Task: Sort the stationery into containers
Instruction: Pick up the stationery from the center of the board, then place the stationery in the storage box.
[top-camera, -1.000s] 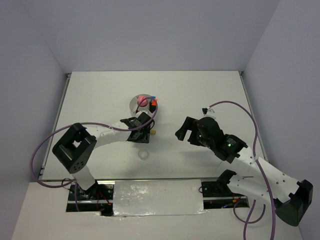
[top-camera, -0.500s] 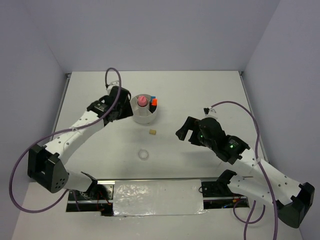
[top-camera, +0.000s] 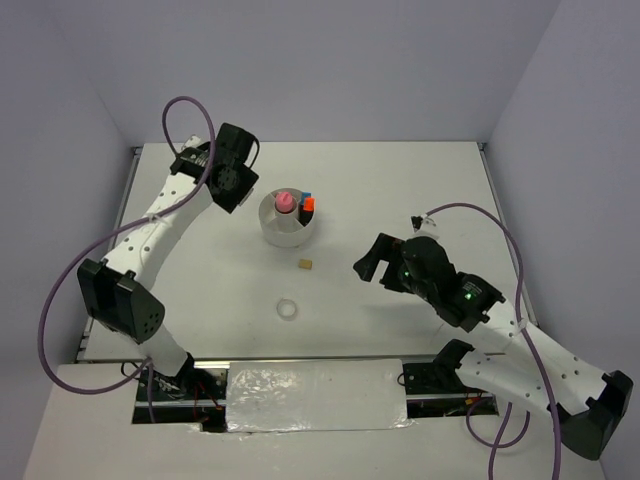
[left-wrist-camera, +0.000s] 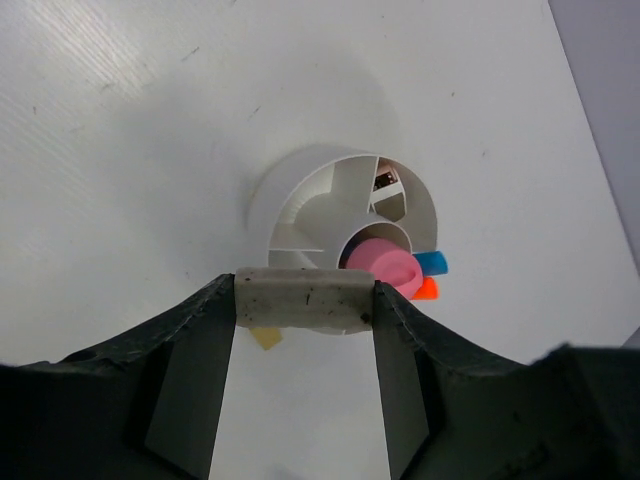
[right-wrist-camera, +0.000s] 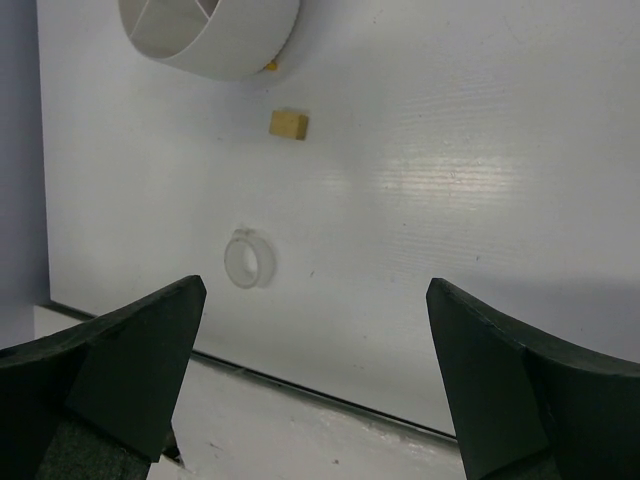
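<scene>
our left hand pinches a pale eraser just beside the tub; our right hand hangs spread near the tape ring.

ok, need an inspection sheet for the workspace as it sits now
Surface: white table, a few faint specks.
Job's things: round white tub holds a pink tube plus blue- and orange-capped markers; tan eraser and clear tape ring lie loose on the table near it.
Clutter: nothing seen.
Grippers: left gripper fingers clamp a pale block, likely an eraser; right gripper open, empty, above the table.
Cables: purple cables loop off both arms, none touching the items.
Surroundings: plain pale walls; silvery sheet between the bases.
</scene>
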